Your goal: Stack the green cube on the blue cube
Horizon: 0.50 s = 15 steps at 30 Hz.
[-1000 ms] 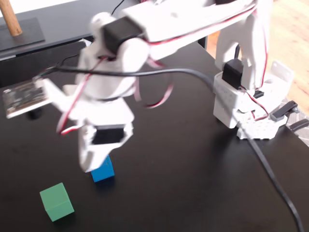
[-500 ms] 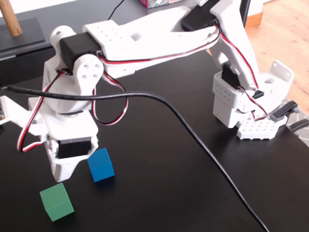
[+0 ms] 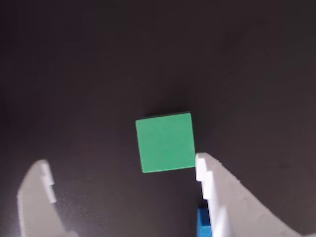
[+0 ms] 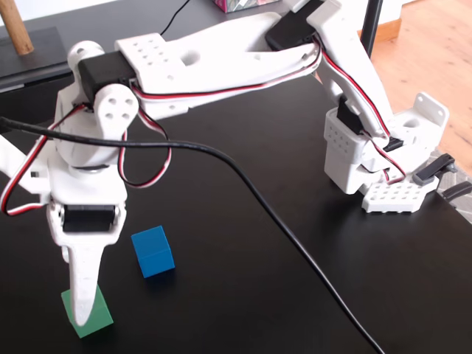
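black table [image 4: 243, 243], fixed view: gripper [image 3: 123, 173], jaws spread and empty, poised over the green cube [image 3: 165, 142]; blue cube [image 4: 153, 251] just beside, apart.

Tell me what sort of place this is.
Probably a home or hobby desk: a black table carrying a clamped white arm, two toy cubes, and a wooden floor beyond.
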{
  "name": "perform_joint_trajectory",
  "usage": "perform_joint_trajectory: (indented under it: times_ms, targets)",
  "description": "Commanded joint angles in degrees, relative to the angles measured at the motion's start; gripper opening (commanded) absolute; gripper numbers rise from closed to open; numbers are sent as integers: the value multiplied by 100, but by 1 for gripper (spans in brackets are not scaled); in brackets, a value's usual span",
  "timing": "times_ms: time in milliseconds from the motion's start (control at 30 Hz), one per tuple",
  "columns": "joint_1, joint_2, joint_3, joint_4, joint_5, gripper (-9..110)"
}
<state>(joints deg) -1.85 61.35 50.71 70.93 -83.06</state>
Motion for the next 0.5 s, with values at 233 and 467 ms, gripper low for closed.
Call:
perform_joint_trajectory:
  times_ms: [233, 467]
  targets:
    - [281, 105, 123, -729, -62, 59]
    - [352, 26, 958, -1292, -141, 56]
